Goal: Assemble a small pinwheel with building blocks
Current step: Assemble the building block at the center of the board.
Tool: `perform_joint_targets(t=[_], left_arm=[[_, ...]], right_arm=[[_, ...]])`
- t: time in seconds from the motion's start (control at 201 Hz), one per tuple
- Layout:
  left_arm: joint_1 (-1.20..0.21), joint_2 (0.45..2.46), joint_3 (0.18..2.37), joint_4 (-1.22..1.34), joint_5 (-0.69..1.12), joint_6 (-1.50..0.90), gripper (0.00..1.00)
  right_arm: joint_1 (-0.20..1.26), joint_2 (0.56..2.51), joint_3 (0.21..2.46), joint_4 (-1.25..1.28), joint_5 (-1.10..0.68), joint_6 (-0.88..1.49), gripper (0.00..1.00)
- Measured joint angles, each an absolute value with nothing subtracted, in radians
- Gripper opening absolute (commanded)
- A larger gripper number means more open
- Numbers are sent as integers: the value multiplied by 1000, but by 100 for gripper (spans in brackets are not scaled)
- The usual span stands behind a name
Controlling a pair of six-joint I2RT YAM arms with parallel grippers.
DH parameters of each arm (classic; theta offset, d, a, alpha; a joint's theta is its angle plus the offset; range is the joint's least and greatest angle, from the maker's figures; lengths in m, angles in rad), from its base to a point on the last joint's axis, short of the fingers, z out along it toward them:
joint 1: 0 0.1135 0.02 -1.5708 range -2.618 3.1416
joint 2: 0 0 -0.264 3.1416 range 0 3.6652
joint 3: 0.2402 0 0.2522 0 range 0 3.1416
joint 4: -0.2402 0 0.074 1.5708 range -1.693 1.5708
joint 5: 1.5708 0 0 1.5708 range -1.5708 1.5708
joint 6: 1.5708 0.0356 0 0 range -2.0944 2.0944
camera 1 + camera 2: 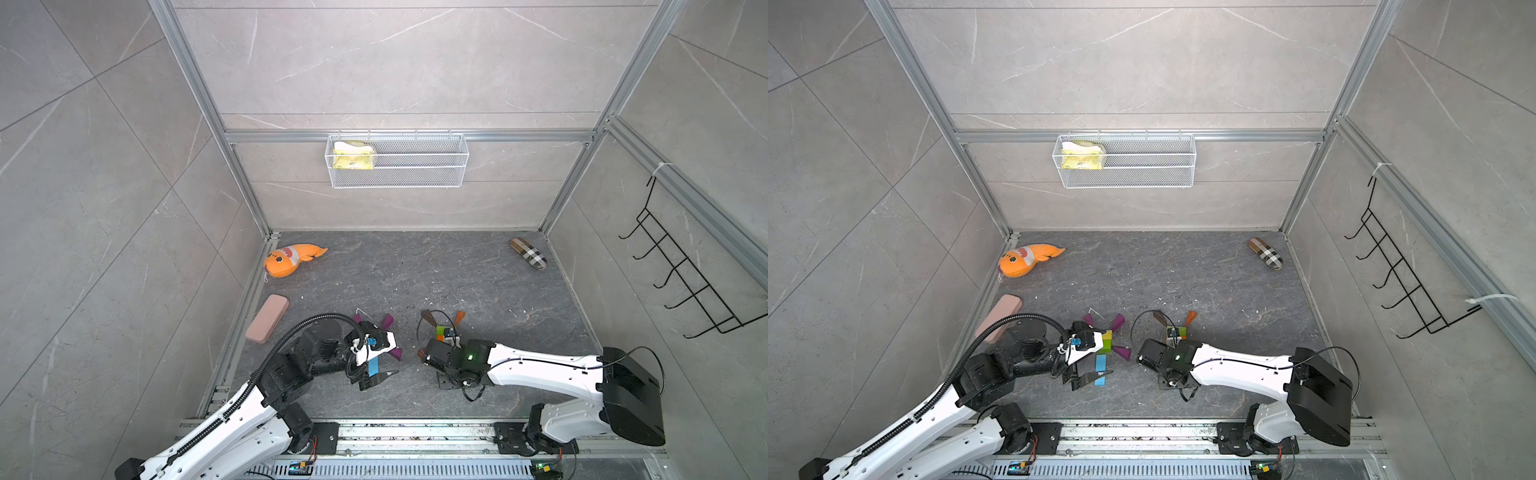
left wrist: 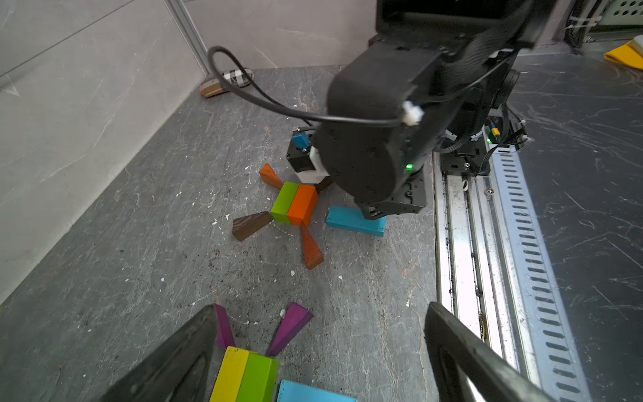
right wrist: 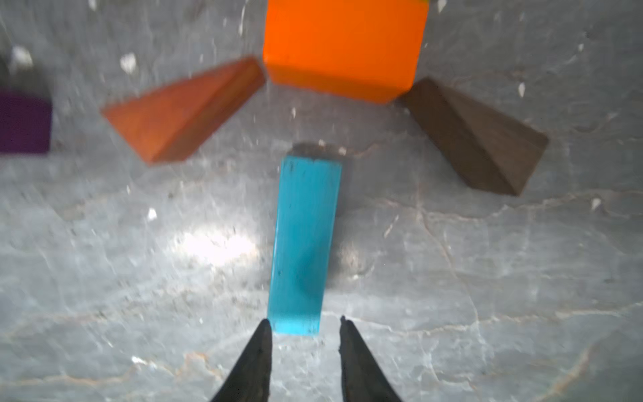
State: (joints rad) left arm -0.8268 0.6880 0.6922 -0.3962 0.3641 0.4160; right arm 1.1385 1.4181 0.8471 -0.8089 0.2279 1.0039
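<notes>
Nearest the base, the right gripper [image 3: 304, 320] has its jaws narrowly parted astride the near end of a light-blue bar [image 3: 302, 243]. One fingertip is at the bar's corner and the other is clear of it, so nothing is clamped. The bar lies flat at 6 o'clock of the orange brick [image 3: 344, 45], with a gap between them. I judge that the right pinwheel's stem is being set, and the next move calls for a straight nudge toward 12 o'clock that spares the wedges. The left gripper [image 2: 320, 308] hangs wide apart and empty over the second light-blue bar [image 1: 1100, 365]. Counted: two bars, one yellow brick [image 2: 231, 376], two green bricks [image 2: 283, 202], one orange, two orange wedges [image 2: 311, 250], two brown wedges [image 2: 250, 224], and three purple wedges [image 1: 1118, 322] showing. Farther off lie a pink case [image 1: 267, 318] at 9 o'clock, a plush fish [image 1: 291, 259] at 10 and a plaid case [image 1: 528, 253] at 2.
</notes>
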Motion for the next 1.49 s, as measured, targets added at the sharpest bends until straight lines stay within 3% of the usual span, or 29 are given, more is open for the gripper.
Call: perform_joint_targets(t=[0.154, 0.558, 1.493], left_arm=[[-827, 647, 692, -402, 308, 419, 93], [-827, 552, 692, -405, 86, 419, 96], [-826, 583, 692, -419, 72, 419, 96]], right_arm=[[1210, 1422, 843, -814, 213, 1055, 26], [1242, 1504, 796, -675, 167, 1108, 26], [1242, 1522, 796, -680, 222, 1134, 28]])
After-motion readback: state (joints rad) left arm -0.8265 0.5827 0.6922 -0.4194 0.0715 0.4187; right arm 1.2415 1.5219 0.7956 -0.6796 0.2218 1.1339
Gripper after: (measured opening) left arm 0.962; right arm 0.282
